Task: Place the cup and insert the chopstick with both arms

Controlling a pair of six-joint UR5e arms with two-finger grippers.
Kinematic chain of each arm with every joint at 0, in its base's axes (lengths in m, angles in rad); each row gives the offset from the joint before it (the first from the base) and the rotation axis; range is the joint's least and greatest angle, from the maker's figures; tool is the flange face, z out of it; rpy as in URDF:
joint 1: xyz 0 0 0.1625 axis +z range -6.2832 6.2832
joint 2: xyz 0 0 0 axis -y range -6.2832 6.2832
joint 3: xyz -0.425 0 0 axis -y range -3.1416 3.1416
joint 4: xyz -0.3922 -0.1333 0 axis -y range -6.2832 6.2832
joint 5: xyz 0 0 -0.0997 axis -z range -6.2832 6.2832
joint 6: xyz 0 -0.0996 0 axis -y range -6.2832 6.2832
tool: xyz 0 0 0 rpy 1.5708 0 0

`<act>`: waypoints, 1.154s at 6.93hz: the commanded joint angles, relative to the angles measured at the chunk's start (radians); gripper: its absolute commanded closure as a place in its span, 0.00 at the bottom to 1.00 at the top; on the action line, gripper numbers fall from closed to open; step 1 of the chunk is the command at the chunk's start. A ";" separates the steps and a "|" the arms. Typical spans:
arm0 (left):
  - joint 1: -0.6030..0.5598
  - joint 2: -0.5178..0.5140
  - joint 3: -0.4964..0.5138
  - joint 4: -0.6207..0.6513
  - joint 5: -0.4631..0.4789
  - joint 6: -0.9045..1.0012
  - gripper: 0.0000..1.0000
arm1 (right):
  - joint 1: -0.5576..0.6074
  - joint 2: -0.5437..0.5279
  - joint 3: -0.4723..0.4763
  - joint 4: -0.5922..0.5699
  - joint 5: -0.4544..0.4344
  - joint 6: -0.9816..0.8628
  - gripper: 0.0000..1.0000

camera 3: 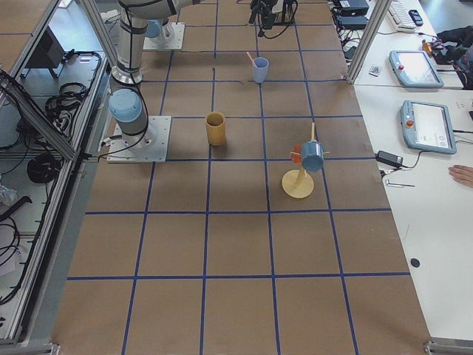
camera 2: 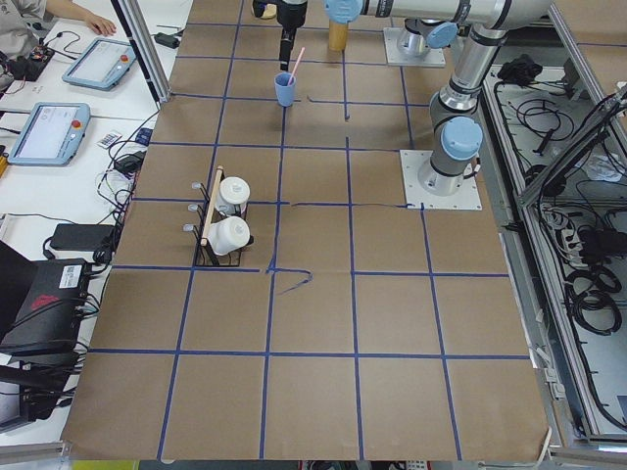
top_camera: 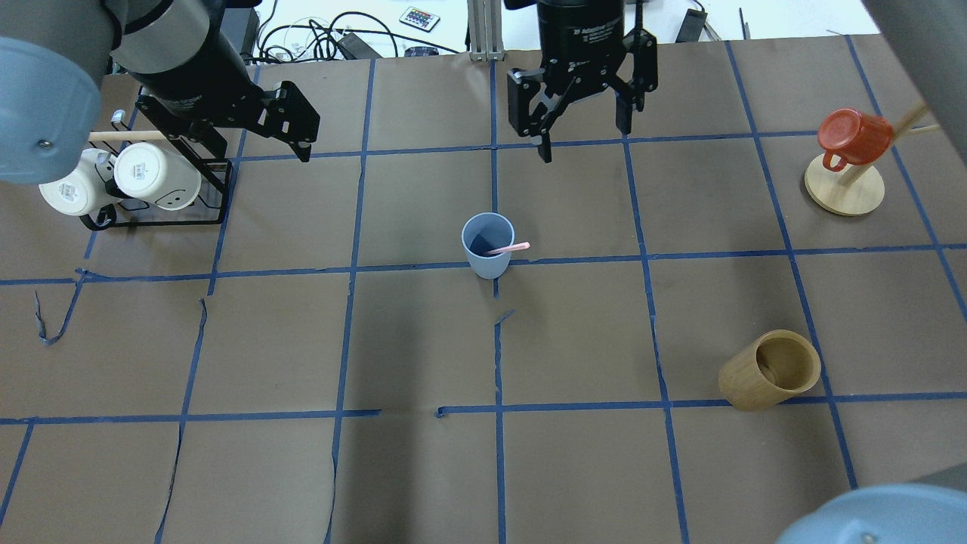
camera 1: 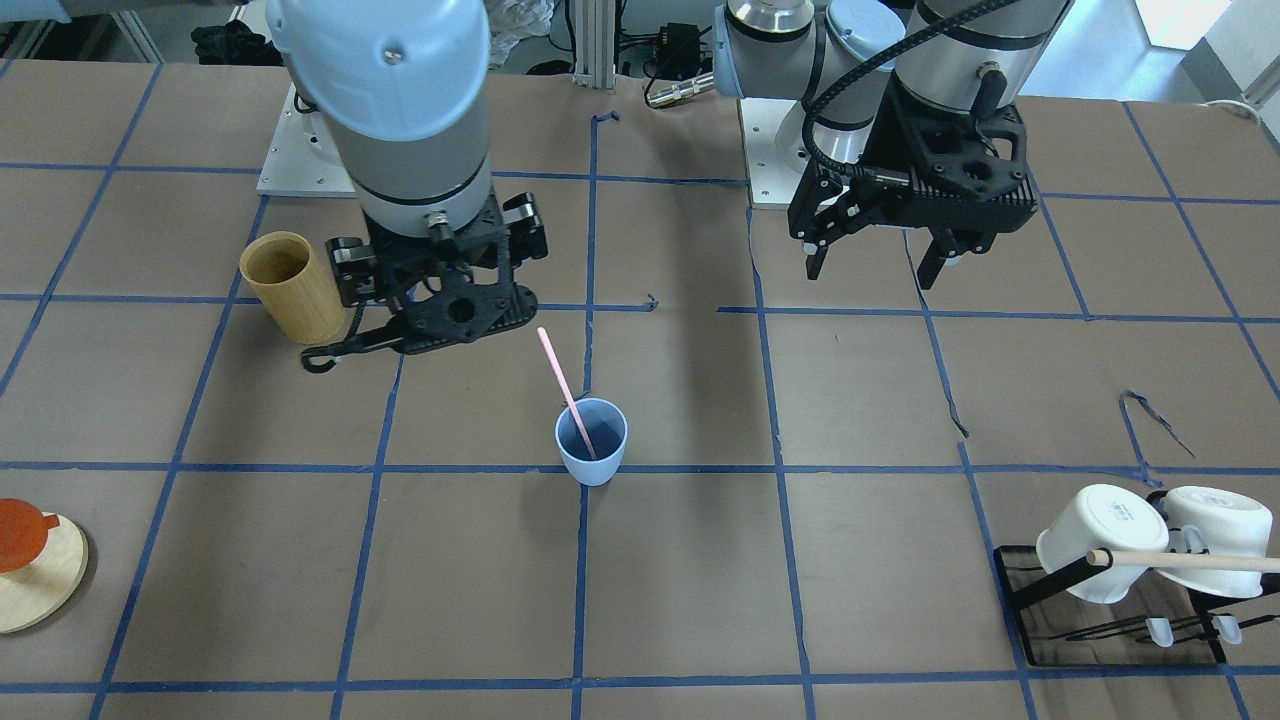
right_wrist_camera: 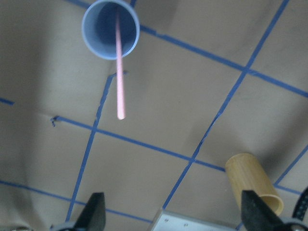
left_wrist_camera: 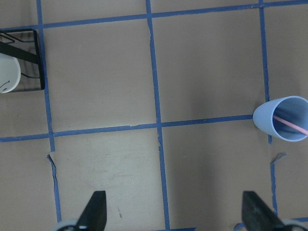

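The pale blue cup stands upright near the table's middle, and it also shows in the overhead view. The pink chopstick stands in it, leaning over the rim toward the robot's right. My right gripper hangs open and empty above the table beyond the cup. Its wrist view shows the cup with the stick at the upper left. My left gripper is open and empty, well off to the cup's side. Its wrist view has the cup at the right edge.
A tan wooden cylinder stands on the robot's right side. A black rack with two white mugs and a wooden rod sits at the left. A red mug hangs on a wooden stand at the far right.
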 commanded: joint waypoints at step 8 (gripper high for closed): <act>0.000 0.004 -0.006 0.000 -0.006 -0.004 0.00 | -0.248 -0.286 0.501 -0.410 0.109 0.007 0.00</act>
